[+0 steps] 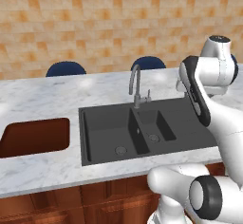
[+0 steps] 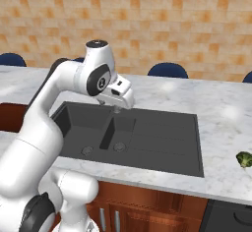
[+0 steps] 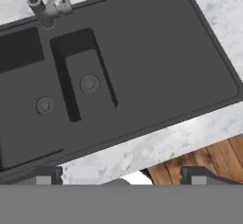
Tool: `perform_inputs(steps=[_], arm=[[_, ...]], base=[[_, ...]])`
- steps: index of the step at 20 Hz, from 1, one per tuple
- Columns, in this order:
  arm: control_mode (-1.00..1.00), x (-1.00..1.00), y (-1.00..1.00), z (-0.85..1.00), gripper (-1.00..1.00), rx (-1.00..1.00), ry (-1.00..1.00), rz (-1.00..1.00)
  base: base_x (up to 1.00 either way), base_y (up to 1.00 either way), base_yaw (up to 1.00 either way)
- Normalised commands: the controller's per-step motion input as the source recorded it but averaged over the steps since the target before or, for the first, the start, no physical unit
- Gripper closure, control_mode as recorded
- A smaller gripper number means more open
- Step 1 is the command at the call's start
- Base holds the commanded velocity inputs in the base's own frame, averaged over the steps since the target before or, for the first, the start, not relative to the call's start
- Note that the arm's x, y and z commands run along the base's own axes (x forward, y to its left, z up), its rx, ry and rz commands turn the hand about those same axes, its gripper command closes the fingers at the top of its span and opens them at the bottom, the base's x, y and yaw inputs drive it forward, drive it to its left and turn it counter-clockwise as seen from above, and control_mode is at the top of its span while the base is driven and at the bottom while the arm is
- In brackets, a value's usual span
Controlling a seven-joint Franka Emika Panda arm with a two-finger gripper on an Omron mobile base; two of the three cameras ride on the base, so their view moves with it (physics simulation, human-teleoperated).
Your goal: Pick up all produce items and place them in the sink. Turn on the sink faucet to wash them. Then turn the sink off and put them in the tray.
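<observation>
Above the sink point(image 2: 147, 137), the gripper point(image 3: 121, 173) hangs with its jaws apart, empty; the broccoli piece point(image 2: 243, 159) lies on the tabletop point(image 2: 224, 113) at 3 o'clock.

tray point(image 1: 35, 136) left of sink point(image 1: 142, 128), faucet point(image 1: 136, 86) behind, broccoli point(image 2: 243, 159) right
</observation>
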Motion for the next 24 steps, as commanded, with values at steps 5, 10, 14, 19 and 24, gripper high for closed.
perform_inputs(steps=[5, 10, 14, 19, 24], arm=[[-1.00, -0.23, -0.61, -0.15, -1.00, 0.00, 0.00, -0.31], [-1.00, -0.19, -0.61, -0.11, -1.00, 0.00, 0.01, -0.37], [-1.00, -0.15, -0.69, -0.11, -1.00, 0.00, 0.01, -0.36], [-1.00, -0.04, -0.75, -0.10, -1.00, 0.00, 0.02, -0.30], [-1.00, 0.00, -0.79, -0.11, -1.00, 0.00, 0.01, -0.27]], base=[[0.00, 0.00, 0.00], [0.00, 0.00, 0.00], [0.00, 0.00, 0.00], [0.00, 0.00, 0.00], [0.00, 0.00, 0.00]])
